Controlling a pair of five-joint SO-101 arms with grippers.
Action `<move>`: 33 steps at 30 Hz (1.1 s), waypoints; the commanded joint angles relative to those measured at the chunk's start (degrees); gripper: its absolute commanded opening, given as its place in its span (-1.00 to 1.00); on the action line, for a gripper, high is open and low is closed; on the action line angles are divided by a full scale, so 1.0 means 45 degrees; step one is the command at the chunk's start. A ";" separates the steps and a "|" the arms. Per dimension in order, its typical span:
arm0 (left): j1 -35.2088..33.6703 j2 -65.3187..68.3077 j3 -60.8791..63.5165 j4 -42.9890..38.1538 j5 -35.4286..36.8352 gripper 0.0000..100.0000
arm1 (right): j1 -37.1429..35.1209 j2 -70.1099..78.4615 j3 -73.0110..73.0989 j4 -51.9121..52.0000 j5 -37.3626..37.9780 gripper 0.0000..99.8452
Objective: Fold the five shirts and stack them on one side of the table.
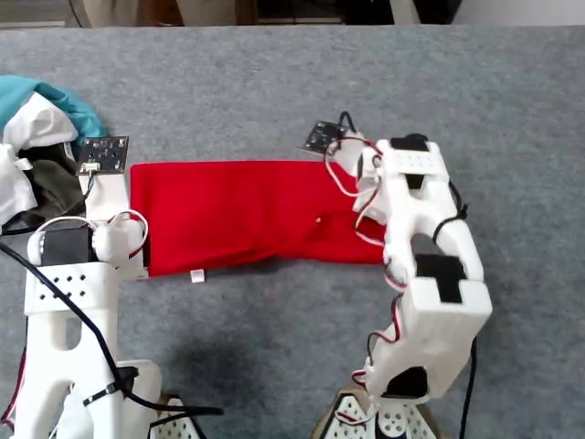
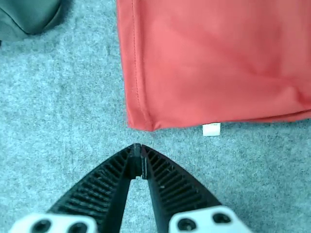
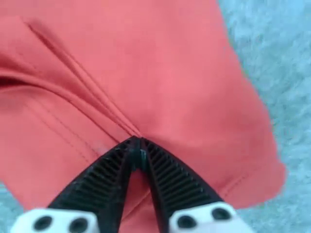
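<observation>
A red shirt [image 1: 238, 215], folded into a long strip, lies across the middle of the grey table. My right gripper [image 3: 138, 148] is over the strip's right part [image 1: 358, 206], shut on a pinched ridge of red shirt cloth [image 3: 160, 73], with creases running into the fingertips. My left gripper [image 2: 137, 151] is shut and holds nothing. It is raised above the table just off the shirt's near left corner [image 2: 141, 124], at the strip's left end [image 1: 135, 267]. A small white tag [image 2: 211, 129] sticks out from the shirt's near edge.
A heap of other shirts, teal [image 1: 55, 101], white [image 1: 32, 123] and dark [image 1: 41, 187], lies at the table's far left. A dark piece of that heap [image 2: 29, 14] shows close to the red shirt's left side. Bare grey table [image 1: 274, 73] extends behind the shirt.
</observation>
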State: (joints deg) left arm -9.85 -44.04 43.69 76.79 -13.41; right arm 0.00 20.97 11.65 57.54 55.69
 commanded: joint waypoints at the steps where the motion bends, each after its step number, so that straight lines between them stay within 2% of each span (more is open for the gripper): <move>1: -0.0117 -0.0225 -0.0156 -0.0039 -0.0059 -0.96 | 0.0557 0.0186 -0.0537 -0.0215 -0.0449 -1.00; 8: -0.0098 -0.0244 -0.0293 -0.0020 -0.0059 -0.96 | 0.0498 -0.2139 -0.1553 0.0527 -0.2852 -1.00; 15: -0.0117 -0.0244 -0.0293 0.0059 -0.0059 -0.96 | -0.1143 -0.5050 -0.1475 0.3516 -0.2755 -1.00; 19: -0.0117 -0.0244 -0.0293 0.0020 -0.0059 -0.96 | -0.1475 -0.5519 -0.0889 0.3536 -0.3810 -1.00; 25: -0.0117 -0.0244 -0.0488 0.0020 -0.0078 -0.96 | -0.2510 -0.5324 0.0830 0.3321 -0.3927 -1.00; 33: -0.0117 -0.0244 -0.0684 0.0078 -0.0078 -0.96 | -0.2764 -0.6613 0.3604 0.2813 -0.4200 -1.00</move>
State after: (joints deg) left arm -9.85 -44.04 42.90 76.79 -13.41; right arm -10.90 -5.14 25.19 72.66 37.49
